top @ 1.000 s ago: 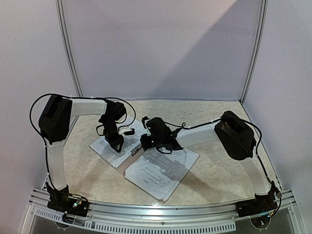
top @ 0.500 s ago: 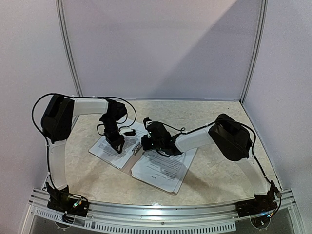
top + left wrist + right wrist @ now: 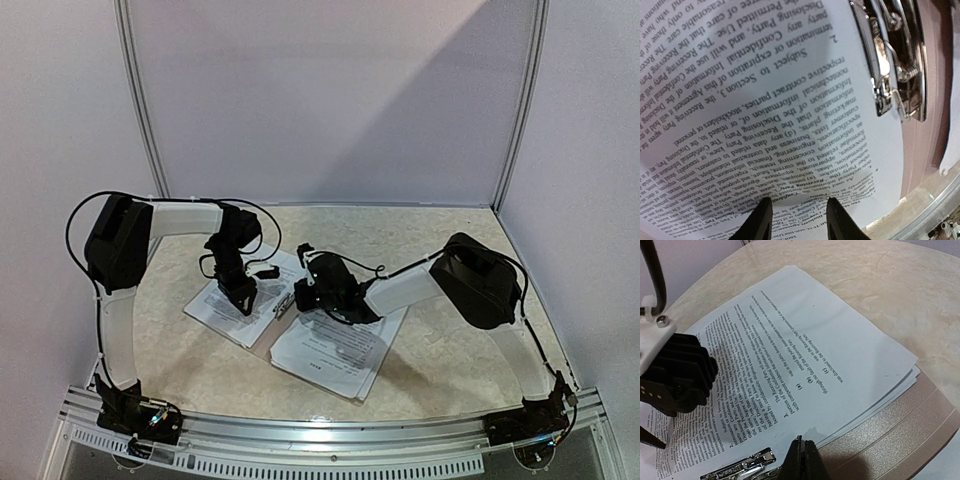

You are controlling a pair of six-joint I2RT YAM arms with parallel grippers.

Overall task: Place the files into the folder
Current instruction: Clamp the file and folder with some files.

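Observation:
Two stacks of files lie on the table, one on the left (image 3: 215, 300) and one on the right (image 3: 335, 352). The left stack (image 3: 805, 350) rests on the tan folder (image 3: 900, 440), next to its silver clip (image 3: 737, 470). My left gripper (image 3: 240, 296) stands on this stack, its fingers (image 3: 760, 220) apart with printed paper (image 3: 765, 100) beneath and nothing between them. The clip (image 3: 892, 65) and a brown strip of folder (image 3: 932, 100) lie beside it. My right gripper (image 3: 802, 457) is shut, its tip at the stack's edge by the clip (image 3: 282, 303).
The marbled tabletop (image 3: 440, 350) is walled by white panels at the back and sides. A metal rail (image 3: 330, 440) with the arm bases runs along the near edge. The right arm's elbow (image 3: 480, 280) hangs over the right half of the table.
The near end of the right stack of files has swung a little to the right. The right gripper has closed fully near the clip. The left arm has barely moved.

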